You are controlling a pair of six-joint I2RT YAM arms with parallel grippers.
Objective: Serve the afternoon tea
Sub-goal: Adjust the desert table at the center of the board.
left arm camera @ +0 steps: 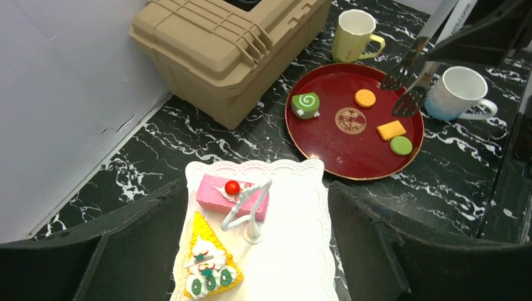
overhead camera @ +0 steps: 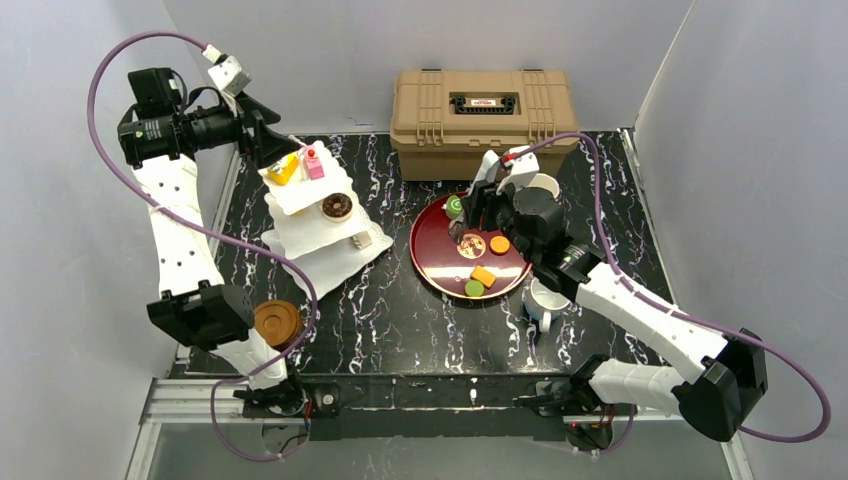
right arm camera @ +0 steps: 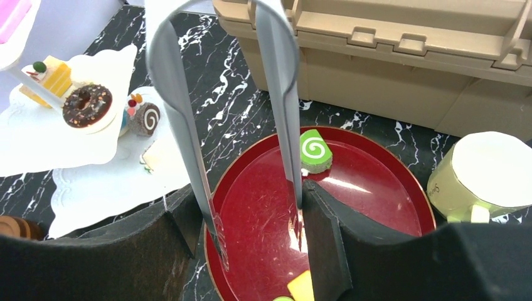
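Right hand (right arm camera: 251, 213) clamps tongs (right arm camera: 182, 125); left hand (left arm camera: 260, 251) apart, empty. Green roll (right arm camera: 315, 150) (probably light, stiff, slick): pinch its flat sides.

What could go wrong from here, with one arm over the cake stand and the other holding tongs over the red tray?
The open left end effector hangs over the top tier of the stand; its fingers might clip the pink cake or tip it. The tongs in the right end effector may push the rounded green roll across the tray instead of gripping it.
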